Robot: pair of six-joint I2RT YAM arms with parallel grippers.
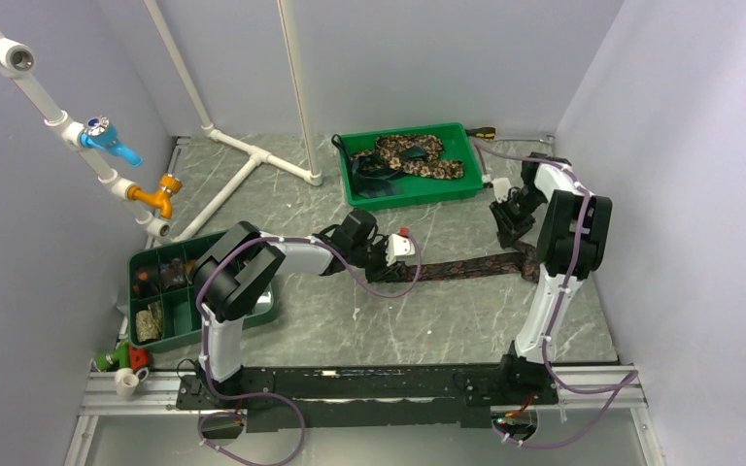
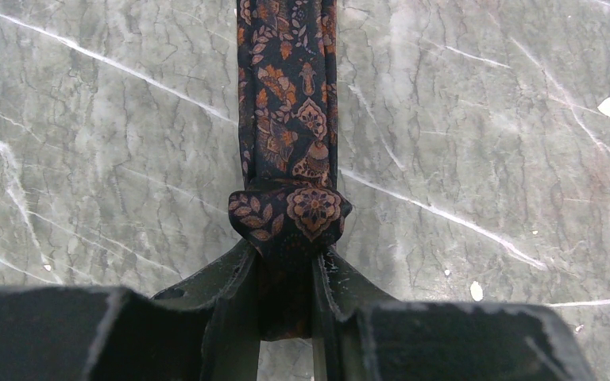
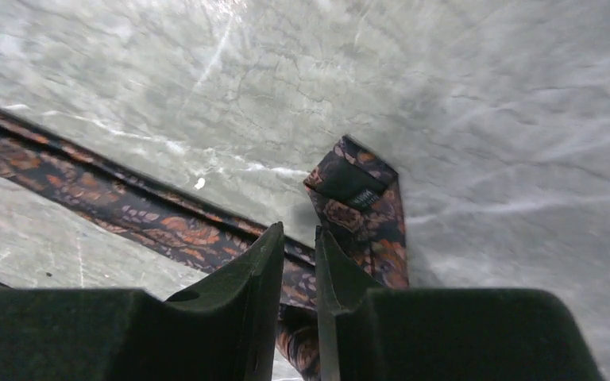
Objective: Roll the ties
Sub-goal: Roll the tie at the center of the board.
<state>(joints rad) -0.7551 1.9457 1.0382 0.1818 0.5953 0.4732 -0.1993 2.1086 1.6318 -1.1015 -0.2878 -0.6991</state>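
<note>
Patterned tie [image 1: 471,264] lies flat in a strip across the middle of the bench [image 1: 427,320], running left to right, closer to the right edge. Dark fabric, orange floral print.

Left wrist view only: the near end of the tie [image 2: 286,95] is folded into a small bundle, and the left end effector [image 2: 287,254] is clenched on it, with the strip running straight away across the marble. The top view shows only that the left end effector [image 1: 410,264] meets the tie's left end.

Right wrist view only: the other end of the tie [image 3: 127,206] is doubled back, label side up. The right end effector [image 3: 298,230] sits over it with a narrow gap. Blurred; cannot tell if it grips.

Left arm is folded low, elbow toward the left edge, forearm reaching right. Right arm stands tall by the right edge, wrist bent down, right end effector [image 1: 510,236] near the tie's right end.

Green tray [image 1: 400,132] at the far edge holds a tan-and-brown mottled tie [image 1: 418,160] in loose loops plus darker fabric. Divided green bin [image 1: 155,254] at the left edge holds small dark and mottled bundles, too small to identify.
</note>
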